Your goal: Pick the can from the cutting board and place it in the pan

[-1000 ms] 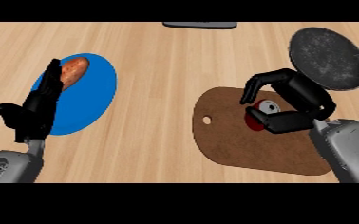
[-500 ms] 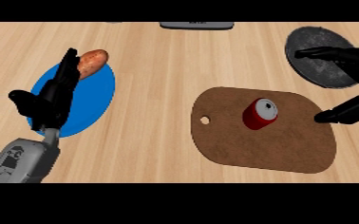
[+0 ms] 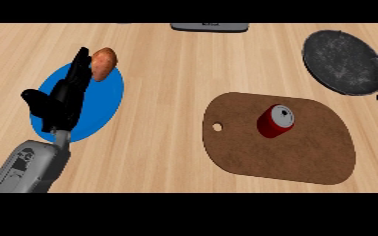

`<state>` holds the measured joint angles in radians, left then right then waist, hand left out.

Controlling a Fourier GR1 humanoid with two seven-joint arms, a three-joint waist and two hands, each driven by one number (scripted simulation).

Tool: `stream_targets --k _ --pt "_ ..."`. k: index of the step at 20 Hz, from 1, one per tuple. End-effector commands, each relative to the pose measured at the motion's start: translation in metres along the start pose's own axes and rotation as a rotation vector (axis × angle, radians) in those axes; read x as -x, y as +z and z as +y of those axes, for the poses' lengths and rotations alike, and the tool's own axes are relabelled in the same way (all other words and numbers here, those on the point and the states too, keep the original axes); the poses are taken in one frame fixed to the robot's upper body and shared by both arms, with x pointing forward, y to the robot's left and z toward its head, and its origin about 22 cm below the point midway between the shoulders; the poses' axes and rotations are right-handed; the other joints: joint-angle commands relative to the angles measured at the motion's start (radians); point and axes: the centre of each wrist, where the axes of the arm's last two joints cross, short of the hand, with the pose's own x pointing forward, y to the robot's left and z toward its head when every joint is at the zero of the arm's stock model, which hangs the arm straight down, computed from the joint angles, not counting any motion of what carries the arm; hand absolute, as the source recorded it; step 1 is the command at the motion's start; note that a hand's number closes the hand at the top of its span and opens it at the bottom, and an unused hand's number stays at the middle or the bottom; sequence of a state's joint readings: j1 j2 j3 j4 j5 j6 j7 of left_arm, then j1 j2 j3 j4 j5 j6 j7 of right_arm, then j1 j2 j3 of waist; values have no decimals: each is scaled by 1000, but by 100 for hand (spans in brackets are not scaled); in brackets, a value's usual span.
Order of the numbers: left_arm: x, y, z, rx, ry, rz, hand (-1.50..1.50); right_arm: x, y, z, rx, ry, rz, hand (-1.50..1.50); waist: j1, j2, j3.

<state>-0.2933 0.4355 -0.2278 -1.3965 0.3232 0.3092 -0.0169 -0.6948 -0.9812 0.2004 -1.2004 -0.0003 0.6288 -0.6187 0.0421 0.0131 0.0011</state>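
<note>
Now the right hand, which a second ago was curled close about the can (image 3: 277, 121) and half a second ago had pulled off toward the right edge, shows nowhere in the head view, so its fingers cannot be told. The can itself has stayed put: it stands upright on the cutting board (image 3: 244, 155), not lifted, not in the pan (image 3: 341, 62). By my reckoning the pick has not been made, and a fresh approach to the can would be needed before any carrying.

The left hand (image 3: 60, 97) rests at the view's left, its fingers straight and holding nothing, lying over the blue plate (image 3: 103, 105). Just beyond its fingertips sits a brown, rounded potato-like thing (image 3: 102, 63) on the far rim of that plate. The can is well off to the right of this hand, and the pan farther right and beyond.

As to make, the can is a short red cylinder with a bright metal top. The board is a flat brown slab with rounded corners and a small hole near its left end. The pan is a dark, dull round with a speckled face. The bench (image 3: 170, 70) is pale wood, its grain running from near to far. A grey flat object (image 3: 210, 27) lies at the far edge.
</note>
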Motion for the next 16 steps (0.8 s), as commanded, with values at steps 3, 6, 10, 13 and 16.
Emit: stream_targets --k 3,6,10,13,16 --pt "-2 1 -6 6 15 14 0 -14 -37 -18 -144 23 -135 -150 4 -4 -1" --pt "-9 -6 -2 -5 4 8 0 -12 -46 -14 -143 52 -162 -150 -9 -5 -1" --pt "-3 -3 11 -11 -6 25 0 -10 -63 1 -222 -12 -170 -150 -14 -6 -1" --pt "-5 -6 14 -8 -4 39 0 -19 -84 20 -294 -53 -210 -150 -17 -8 -2" --pt "7 9 0 -36 0 36 0 -26 -72 24 -342 -81 -229 -150 -37 -15 -1"
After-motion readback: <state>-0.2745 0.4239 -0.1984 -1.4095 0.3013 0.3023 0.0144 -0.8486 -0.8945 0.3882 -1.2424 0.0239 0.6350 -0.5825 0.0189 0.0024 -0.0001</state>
